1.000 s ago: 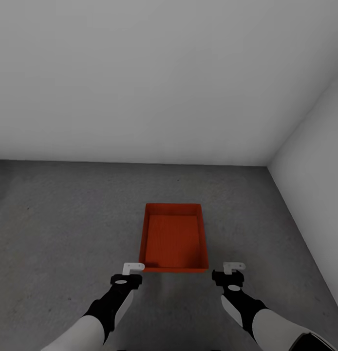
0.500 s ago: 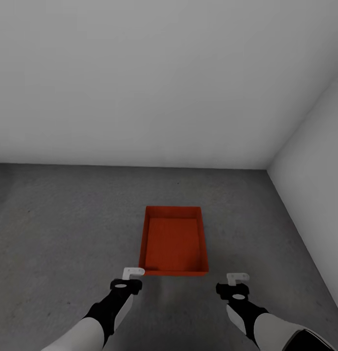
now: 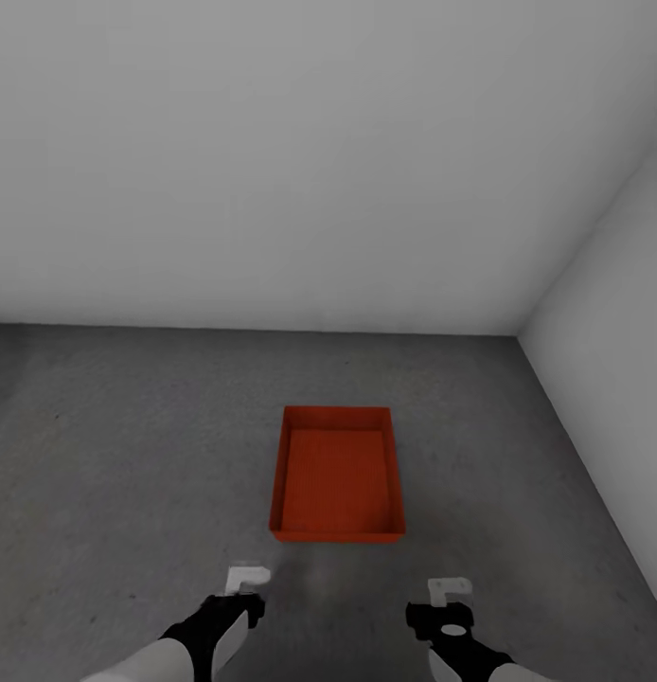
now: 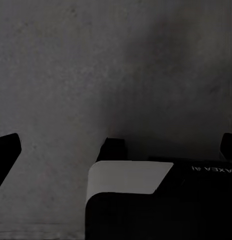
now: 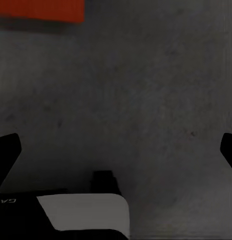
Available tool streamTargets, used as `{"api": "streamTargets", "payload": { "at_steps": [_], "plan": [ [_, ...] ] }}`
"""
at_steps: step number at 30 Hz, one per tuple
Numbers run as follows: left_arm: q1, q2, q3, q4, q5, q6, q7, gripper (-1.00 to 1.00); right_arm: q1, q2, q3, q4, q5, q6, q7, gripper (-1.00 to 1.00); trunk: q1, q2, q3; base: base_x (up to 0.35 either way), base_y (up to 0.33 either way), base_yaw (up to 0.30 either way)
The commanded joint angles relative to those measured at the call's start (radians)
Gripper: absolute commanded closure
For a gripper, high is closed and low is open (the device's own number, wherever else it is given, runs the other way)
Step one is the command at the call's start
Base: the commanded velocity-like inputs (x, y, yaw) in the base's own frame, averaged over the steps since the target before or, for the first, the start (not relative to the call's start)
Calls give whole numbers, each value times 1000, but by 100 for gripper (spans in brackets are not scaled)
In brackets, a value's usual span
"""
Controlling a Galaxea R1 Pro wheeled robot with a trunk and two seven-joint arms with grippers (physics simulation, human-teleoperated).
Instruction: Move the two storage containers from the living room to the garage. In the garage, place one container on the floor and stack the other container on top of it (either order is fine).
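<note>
**One tray down in the garage, arms pulling clear**

Bare grey walls met in a corner ahead of me, and the dark concrete floor (image 3: 130, 445) ran out beneath them. Working left to right in the head view, my left gripper (image 3: 245, 580) hung low over the concrete with nothing between its fingers; the left wrist view showed its dark fingertips set wide apart over bare floor. Past it, near the middle, the orange-red storage container (image 3: 337, 474) sat flat on the floor, open side up and empty, square to the back wall and well apart from both grippers. I saw a single rim and could not tell whether a second tray lay nested inside it. My right gripper (image 3: 449, 593) hovered on the other side, its fingers likewise spread and empty, and its wrist view caught a corner of the container (image 5: 40, 10) beyond the fingertips.

I judged the placing step finished for this tray. The risk from here was mostly mine: if I swung the base round too tightly, an arm or the chassis could clip the low wall and skate the tray across the smooth concrete towards the right-hand wall (image 3: 612, 360), leaving an awkward spot for stacking.

Compared with a second ago, both grippers had drawn back from the container's near corners and sat lower in the head view, while the tray appeared slightly lower too but about the same size, which suggested the camera had tilted up a little.
</note>
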Motion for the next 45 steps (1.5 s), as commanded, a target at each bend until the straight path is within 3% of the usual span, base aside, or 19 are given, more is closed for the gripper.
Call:
{"api": "streamTargets", "payload": {
  "at_steps": [1, 6, 10, 15, 22, 30, 36, 45],
  "plan": [
    [0, 5, -10, 25, 29, -6, 4, -100, 11, 3, 9, 1, -10, -4, -3, -100, 0, -1, 1, 0, 0, 0],
    [0, 13, -11, 126, 78, -71, 3, -100, 81, 16, 9, 1, -10, -7, -4, -100, 0, -1, 9, 0, 0, 0],
    [3, 23, -11, 156, 87, -94, 0, -100, 160, 20, 9, 1, -10, -19, -4, -100, 0, -1, 15, 0, 0, 0],
    [18, 27, -11, 160, 88, -116, -2, -100, 215, 20, 8, 3, -12, -21, -4, -100, 0, -1, 23, 0, 0, 0],
    [85, 33, -11, 161, 87, -171, -4, -100, 235, 37, 8, 70, -15, -22, 21, -100, 0, -1, 34, 0, 0, 0],
    [136, 33, -11, 161, 90, -178, -4, -100, 265, 59, 8, 105, -16, -20, 71, -100, 0, -1, 46, 0, 0, 0],
    [153, 32, -11, 161, 90, -180, -4, -100, 295, 80, 8, 106, -15, -21, 79, -100, 0, -1, 56, 0, 0, 0],
    [155, 34, -11, 161, 91, -182, -4, -100, 299, 83, 8, 106, -15, -21, 80, -100, 0, -1, 70, 0, 0, 0]
  ]
}}
